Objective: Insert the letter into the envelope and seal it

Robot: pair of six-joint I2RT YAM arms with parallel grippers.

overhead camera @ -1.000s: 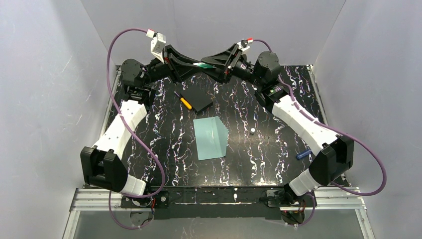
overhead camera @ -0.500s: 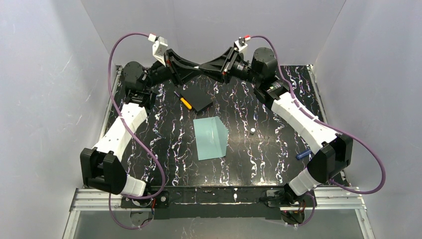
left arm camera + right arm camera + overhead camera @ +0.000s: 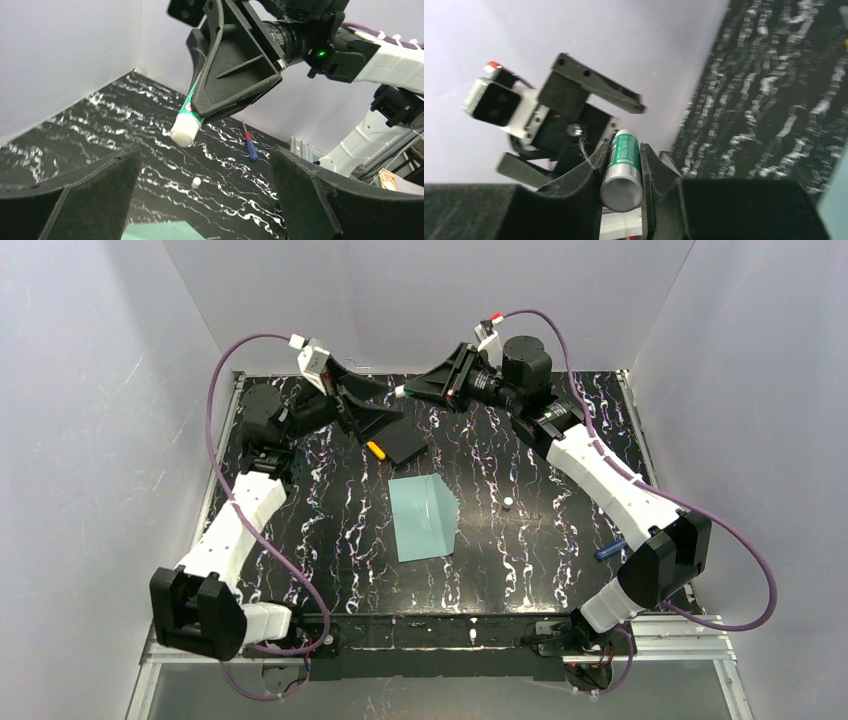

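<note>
The pale teal envelope point(image 3: 425, 517) lies flat at the table's middle, its flap edge showing as a crease. The letter is out of view. At the back of the table my right gripper point(image 3: 412, 390) is shut on a green-and-white glue stick point(image 3: 622, 167), held in the air with its white end point(image 3: 185, 131) poking out past the fingers. My left gripper point(image 3: 380, 408) is open just left of it, jaws wide with nothing between them. A corner of the envelope point(image 3: 160, 231) shows low between the left fingers.
A black square pad point(image 3: 407, 443) and a yellow-handled screwdriver point(image 3: 375, 448) lie under the left gripper. A small white cap point(image 3: 508, 503) sits right of the envelope. A blue screwdriver point(image 3: 610, 550) lies near the right edge. Grey walls enclose the table.
My left gripper opened, let go of the glue stick and drew back left and down. The right gripper closed on the stick and sank a little.
</note>
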